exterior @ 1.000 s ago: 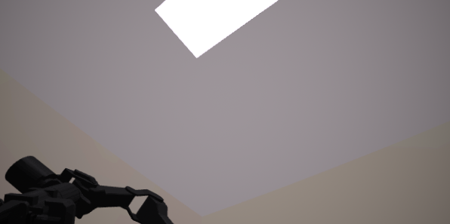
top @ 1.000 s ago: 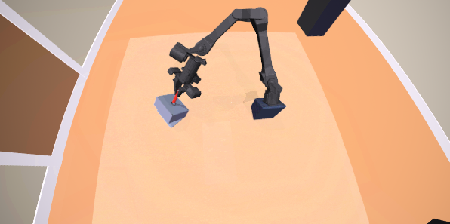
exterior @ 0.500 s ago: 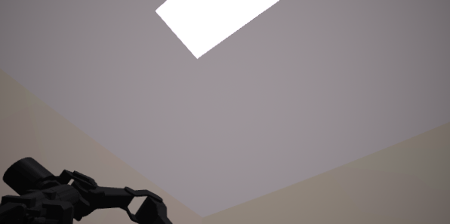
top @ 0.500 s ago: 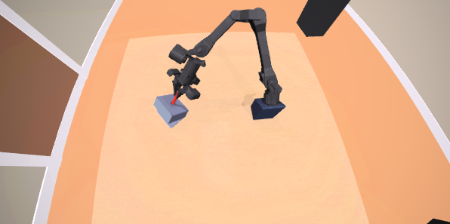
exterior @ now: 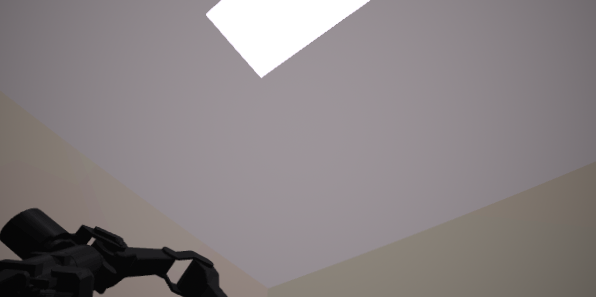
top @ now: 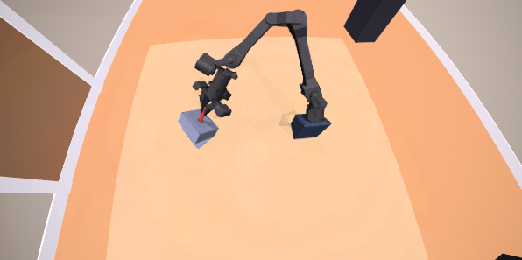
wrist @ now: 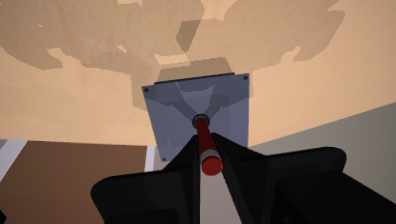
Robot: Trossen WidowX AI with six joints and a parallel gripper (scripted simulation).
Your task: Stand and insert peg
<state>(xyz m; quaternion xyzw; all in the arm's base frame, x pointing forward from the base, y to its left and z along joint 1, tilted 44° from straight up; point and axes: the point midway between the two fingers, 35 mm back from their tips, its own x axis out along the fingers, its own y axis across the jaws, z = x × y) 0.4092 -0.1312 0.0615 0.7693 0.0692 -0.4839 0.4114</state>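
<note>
The red peg (top: 201, 115) (wrist: 204, 139) slants from my fingers to the sloped panel (top: 189, 119) (wrist: 162, 120). Its plain end is at the dark-rimmed hole (wrist: 194, 120) in the panel face and seems to be inside its mouth; how deep is hidden. The pale band (wrist: 209, 154) is near the other end, which faces the wrist camera. My gripper (top: 204, 109) (wrist: 204, 137) is shut on the peg, with its fingertips close above the panel face. The exterior view shows neither peg nor panel, only part of the arm.
The panel block stands on the pale table (top: 263, 185). The arm's dark blue base (top: 308, 128) is to its right in the top view, with the arm arching between them. A large dark box (top: 378, 7) shows at the upper right.
</note>
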